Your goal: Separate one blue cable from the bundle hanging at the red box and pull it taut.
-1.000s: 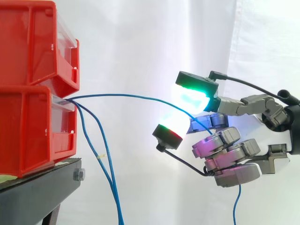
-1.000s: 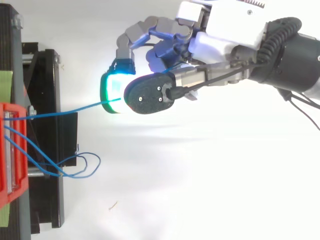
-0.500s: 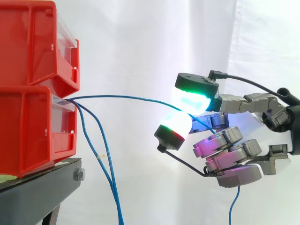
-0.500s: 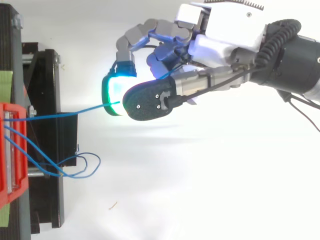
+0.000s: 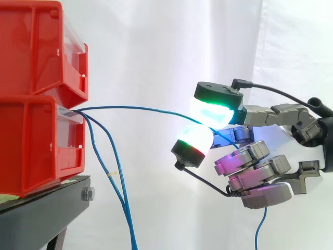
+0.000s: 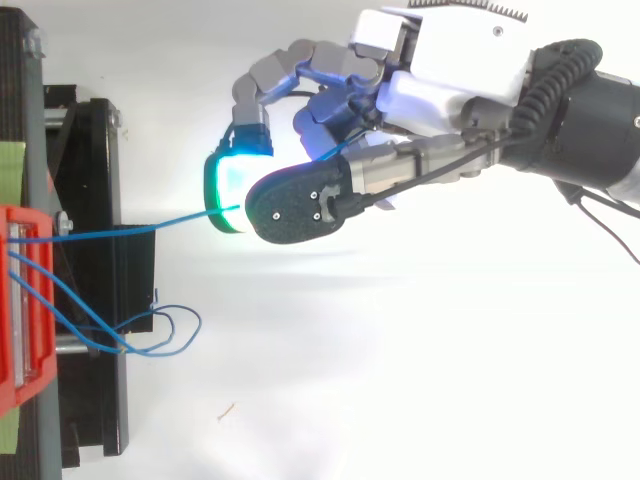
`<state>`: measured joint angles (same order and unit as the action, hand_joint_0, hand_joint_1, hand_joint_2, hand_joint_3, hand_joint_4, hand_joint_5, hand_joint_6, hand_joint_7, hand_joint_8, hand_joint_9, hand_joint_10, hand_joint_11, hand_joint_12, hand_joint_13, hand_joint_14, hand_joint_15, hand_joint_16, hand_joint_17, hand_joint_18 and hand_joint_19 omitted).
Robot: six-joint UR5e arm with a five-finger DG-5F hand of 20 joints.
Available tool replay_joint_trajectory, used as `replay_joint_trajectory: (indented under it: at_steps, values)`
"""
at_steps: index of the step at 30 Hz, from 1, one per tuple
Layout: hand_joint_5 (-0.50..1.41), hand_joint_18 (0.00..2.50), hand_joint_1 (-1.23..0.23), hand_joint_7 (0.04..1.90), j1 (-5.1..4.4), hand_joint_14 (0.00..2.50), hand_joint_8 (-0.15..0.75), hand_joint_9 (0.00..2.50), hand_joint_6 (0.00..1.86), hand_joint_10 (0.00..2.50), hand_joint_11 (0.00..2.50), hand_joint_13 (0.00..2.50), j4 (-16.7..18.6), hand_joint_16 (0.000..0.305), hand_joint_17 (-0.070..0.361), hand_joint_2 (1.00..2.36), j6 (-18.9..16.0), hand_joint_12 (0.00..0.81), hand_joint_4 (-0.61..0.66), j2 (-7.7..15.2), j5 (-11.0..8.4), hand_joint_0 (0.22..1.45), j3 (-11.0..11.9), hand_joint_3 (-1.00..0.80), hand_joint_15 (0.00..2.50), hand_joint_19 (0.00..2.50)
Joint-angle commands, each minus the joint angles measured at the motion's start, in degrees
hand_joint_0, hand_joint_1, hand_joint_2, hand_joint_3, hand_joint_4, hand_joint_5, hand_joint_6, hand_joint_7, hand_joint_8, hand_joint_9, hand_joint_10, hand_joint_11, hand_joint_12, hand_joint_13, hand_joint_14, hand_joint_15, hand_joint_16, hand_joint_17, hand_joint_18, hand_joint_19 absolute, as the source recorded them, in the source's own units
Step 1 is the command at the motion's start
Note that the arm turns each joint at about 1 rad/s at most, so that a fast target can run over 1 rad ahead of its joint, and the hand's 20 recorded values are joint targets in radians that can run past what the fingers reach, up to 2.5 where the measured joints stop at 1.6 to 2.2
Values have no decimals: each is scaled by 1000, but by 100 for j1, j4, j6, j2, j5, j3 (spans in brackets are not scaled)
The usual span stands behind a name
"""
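Separated, pull in hand: the hand's (image 5: pixel 260 166) fingers (image 5: pixel 213 107) pinch one blue cable (image 5: pixel 135 108) well apart from the red box (image 5: pixel 31 140), bundle (image 5: pixel 112 172) hanging below; line sags slightly, so next move prob. needs drawing straight away from box.

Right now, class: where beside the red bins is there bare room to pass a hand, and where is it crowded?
Free: above the held blue cable, between the upper red bin and the hand; also below it, between the hanging cables and the hand. Crowded: the front of the lower red bin, where all cables meet.
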<state>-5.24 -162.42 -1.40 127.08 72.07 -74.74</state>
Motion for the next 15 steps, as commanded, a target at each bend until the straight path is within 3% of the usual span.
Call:
replay_joint_trajectory:
  at_steps: [1,15]
  values:
    - [-97,1447,-793,1149,6,2500,352,742,926,2500,1490,1098,0,51,114,1014,8,375,-8,1,0,625,-6,-73,1259,1279]
    - [-95,1447,-788,1161,6,2500,354,752,924,2500,1514,1100,0,52,117,1014,-1,378,-8,1,0,625,-6,-66,1278,1300]
